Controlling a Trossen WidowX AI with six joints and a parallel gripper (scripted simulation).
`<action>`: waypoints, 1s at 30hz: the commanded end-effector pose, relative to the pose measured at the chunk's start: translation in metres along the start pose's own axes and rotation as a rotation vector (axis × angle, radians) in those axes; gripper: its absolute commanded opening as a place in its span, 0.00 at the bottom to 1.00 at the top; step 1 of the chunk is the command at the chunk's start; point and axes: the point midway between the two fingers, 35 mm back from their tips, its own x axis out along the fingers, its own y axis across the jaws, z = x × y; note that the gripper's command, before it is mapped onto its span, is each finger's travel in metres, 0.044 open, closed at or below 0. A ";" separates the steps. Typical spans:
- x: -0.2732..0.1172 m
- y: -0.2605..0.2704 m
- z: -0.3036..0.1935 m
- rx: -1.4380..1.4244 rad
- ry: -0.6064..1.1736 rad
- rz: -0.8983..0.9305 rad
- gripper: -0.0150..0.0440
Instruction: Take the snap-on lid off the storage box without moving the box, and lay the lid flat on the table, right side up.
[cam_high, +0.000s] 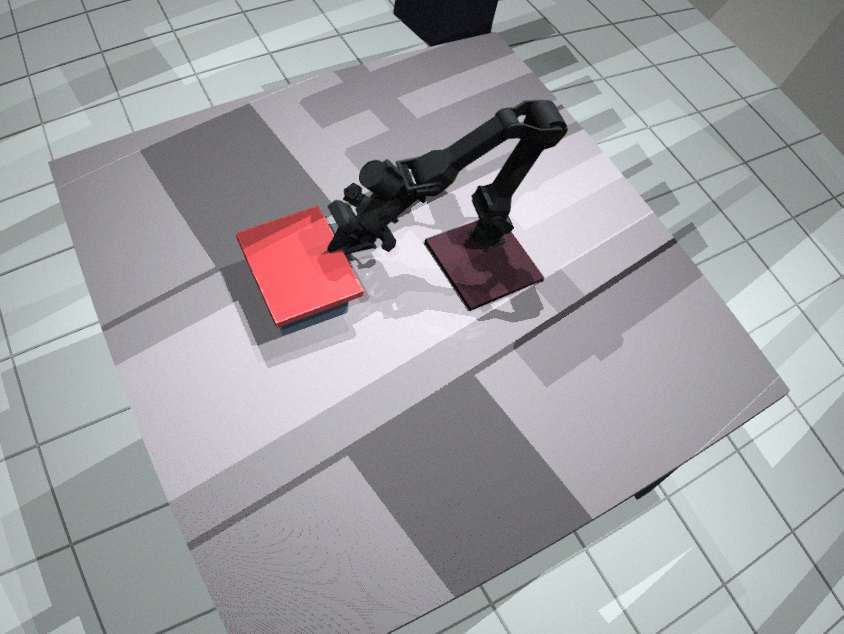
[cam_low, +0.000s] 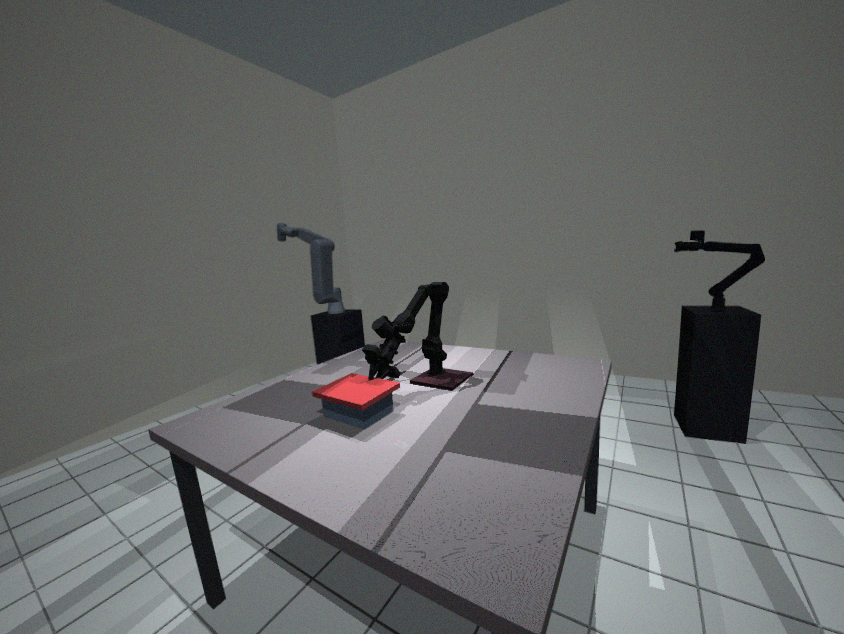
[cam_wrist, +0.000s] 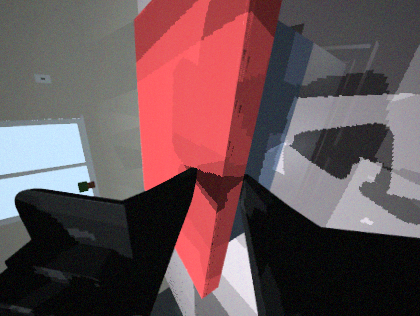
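The red lid lies on top of the blue-grey storage box, right side up and overhanging its walls. I see no clear gap between lid and box. My gripper is shut on the lid's rim on the side toward the arm's base. In the wrist view one finger is over the lid's top and the other is on the rim's outer or lower side. The exact contact of that second finger is hidden.
The arm's base stands on a dark maroon plate beside the box. The table extends around both. Away from the table, two other arms stand on black pedestals.
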 end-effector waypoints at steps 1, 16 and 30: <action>-0.003 0.004 0.000 -0.001 -0.001 0.008 0.25; -0.005 0.006 0.000 -0.001 -0.001 0.008 0.25; -0.007 0.008 0.000 -0.001 -0.001 0.008 0.25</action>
